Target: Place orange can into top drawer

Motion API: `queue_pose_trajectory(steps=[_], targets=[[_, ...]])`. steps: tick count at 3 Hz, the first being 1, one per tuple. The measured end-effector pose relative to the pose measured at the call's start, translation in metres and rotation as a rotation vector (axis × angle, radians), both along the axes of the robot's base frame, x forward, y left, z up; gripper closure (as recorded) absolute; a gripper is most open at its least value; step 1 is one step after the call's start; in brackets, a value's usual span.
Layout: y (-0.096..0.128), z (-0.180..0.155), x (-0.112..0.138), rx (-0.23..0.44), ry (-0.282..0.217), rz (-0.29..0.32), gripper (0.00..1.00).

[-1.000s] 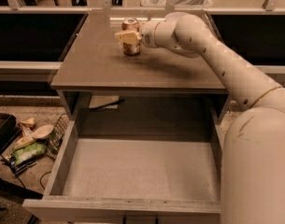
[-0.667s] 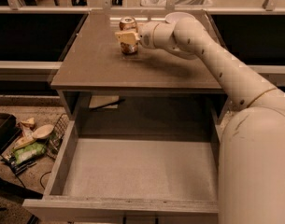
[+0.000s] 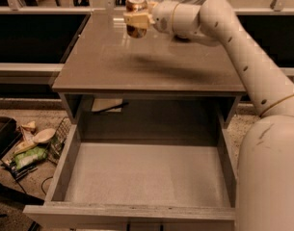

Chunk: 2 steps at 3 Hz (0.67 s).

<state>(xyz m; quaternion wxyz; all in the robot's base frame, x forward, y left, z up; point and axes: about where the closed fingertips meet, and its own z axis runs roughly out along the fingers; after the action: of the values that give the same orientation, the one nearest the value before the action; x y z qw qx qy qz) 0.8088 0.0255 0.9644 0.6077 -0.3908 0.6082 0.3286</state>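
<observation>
The orange can [image 3: 136, 5], upright with its silver top showing, hangs over the far end of the tabletop [image 3: 137, 66], clasped by the gripper [image 3: 137, 19]; we judge the pick done, with the carry down to the open top drawer [image 3: 146, 174] and the release yet to come

Can [image 3: 136, 5]: orange body, silver top, clamped in cream gripper [image 3: 137, 19] above far part of surface. Surface [image 3: 137, 66]: plain grey-brown, dark shadow patch. Drawer [image 3: 64, 167]: grey walls, paler bottom. Arm [image 3: 233, 37]: off-white, small dark dots. Floor [image 3: 21, 113]: speckled beige; green packet [image 3: 28, 157].
</observation>
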Motion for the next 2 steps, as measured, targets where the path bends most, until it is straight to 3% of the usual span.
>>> queue_pose_trajectory(steps=[1,2], targets=[[-0.012,0.042,-0.045,0.024,-0.050,0.116,1.00],[-0.020,0.038,-0.087,0.008,0.025,0.199,1.00]])
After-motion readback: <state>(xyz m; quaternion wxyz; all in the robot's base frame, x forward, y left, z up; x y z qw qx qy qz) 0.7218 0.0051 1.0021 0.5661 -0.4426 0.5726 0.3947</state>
